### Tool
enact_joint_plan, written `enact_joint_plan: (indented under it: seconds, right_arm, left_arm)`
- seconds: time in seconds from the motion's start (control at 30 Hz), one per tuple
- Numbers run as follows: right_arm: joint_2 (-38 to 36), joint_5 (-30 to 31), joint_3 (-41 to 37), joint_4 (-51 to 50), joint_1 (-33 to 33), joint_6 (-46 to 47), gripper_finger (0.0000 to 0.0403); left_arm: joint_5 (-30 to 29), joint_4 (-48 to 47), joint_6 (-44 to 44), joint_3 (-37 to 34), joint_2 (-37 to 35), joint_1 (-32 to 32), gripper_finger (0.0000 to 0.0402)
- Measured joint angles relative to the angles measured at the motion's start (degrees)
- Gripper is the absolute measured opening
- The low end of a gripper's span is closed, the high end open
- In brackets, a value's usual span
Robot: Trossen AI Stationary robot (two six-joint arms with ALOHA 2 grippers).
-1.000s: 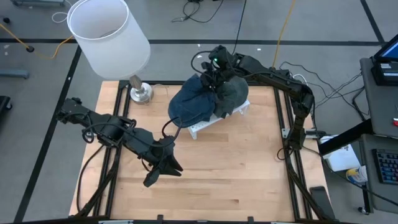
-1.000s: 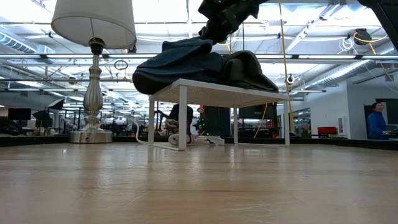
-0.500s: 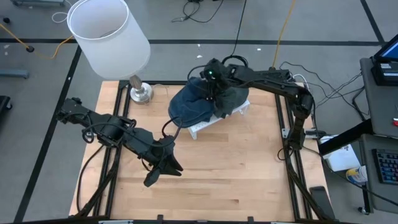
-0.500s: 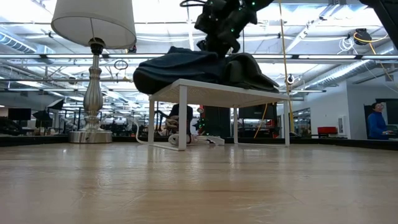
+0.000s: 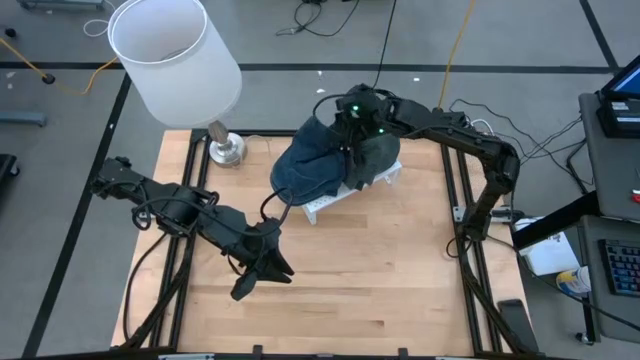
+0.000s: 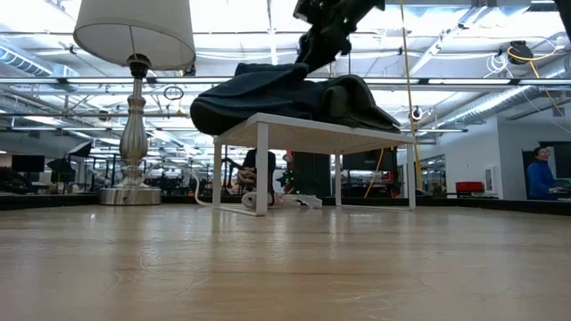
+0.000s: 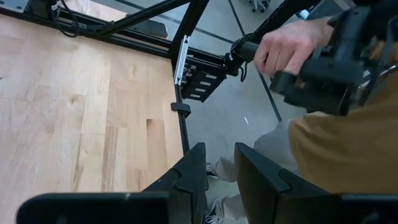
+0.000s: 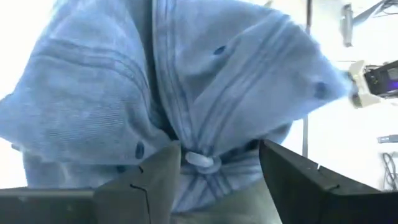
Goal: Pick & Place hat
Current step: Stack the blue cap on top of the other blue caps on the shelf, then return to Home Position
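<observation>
A blue hat (image 5: 312,165) lies crown up on a small white stand (image 5: 322,206) at the table's far middle. A dark grey hat (image 5: 378,155) lies beside it on the stand's right part. My right gripper (image 8: 217,180) hovers open over the blue hat, slanting down, one finger on each side of the hat's top button (image 8: 199,160). In the low view it (image 6: 308,58) sits just above the crown (image 6: 268,71). My left gripper (image 5: 262,272) waits above the table's near left, slightly open, with nothing between its fingers (image 7: 186,180). My right gripper stands open around the blue hat's crown by the button. Whether its fingers (image 8: 155,180) touch the cloth, I cannot tell.
A tall lamp with a white shade (image 5: 175,60) stands on a silver base (image 5: 227,150) at the far left corner. Bare wooden tabletop (image 5: 380,280) stretches in front of the stand. Beyond the table's edge a person's hand (image 7: 289,46) holds a control handle.
My right gripper has opened and let go of the blue hat's crown. It turned at the wrist and shifted a little sideways. The blue hat stays on the stand beside the grey one.
</observation>
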Motion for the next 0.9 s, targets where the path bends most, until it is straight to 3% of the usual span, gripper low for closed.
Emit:
enact_joint_plan:
  seconds: [0.2, 0.37, 0.57, 0.73, 0.9]
  right_arm:
    - [-4.13, 5.70, 0.00, -1.19, 0.09, 2.23, 0.0217]
    - [-8.95, 7.01, 0.07, -4.03, 0.42, 15.55, 0.0210]
    - [-14.90, -2.94, -1.36, -7.43, 2.44, 32.11, 0.0210]
    - [-22.82, -9.24, -11.62, -0.15, 7.23, 42.52, 0.0209]
    - [-32.88, -9.23, -29.53, 18.23, 13.90, 47.70, 0.0206]
  left_arm:
    - [0.05, 0.00, -0.47, 0.00, 0.01, 0.00, 0.0088]
    - [-3.87, -0.43, -0.79, 0.00, 0.01, 0.00, 0.0088]
    - [-12.14, 0.19, 6.95, 0.00, 0.01, 0.06, 0.0088]
    - [-19.39, -0.26, 13.15, 0.00, -0.01, 0.82, 0.0088]
    - [-20.78, 0.89, 20.02, -1.78, -0.05, 1.16, 0.0088]
